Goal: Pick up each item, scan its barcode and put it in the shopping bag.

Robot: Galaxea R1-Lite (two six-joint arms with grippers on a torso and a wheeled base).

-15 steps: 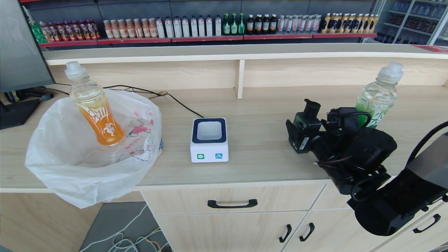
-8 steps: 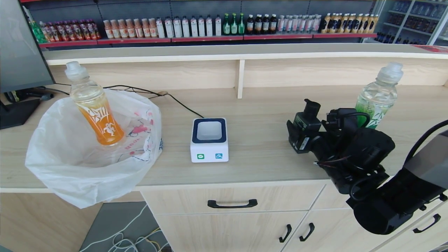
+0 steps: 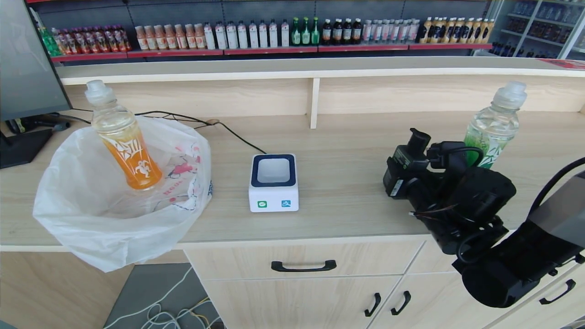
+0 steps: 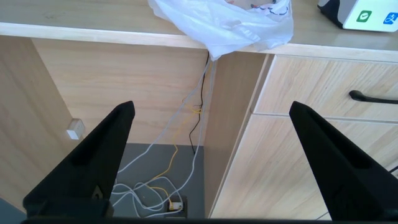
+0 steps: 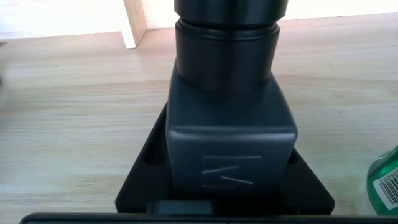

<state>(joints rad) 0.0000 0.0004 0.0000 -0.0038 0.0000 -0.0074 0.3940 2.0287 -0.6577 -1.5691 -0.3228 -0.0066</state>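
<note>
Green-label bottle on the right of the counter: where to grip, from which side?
Grip the green-label bottle on its labelled body, below the tapering shoulder, coming in level from the robot's side. It stands upright, the neck narrows to the cap, and the counter's raised back stands behind it.

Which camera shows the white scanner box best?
The head view: the scanner stands whole on the counter, window up, beside the bag. The left wrist view catches just a lower corner of the scanner at the frame's edge.
</note>
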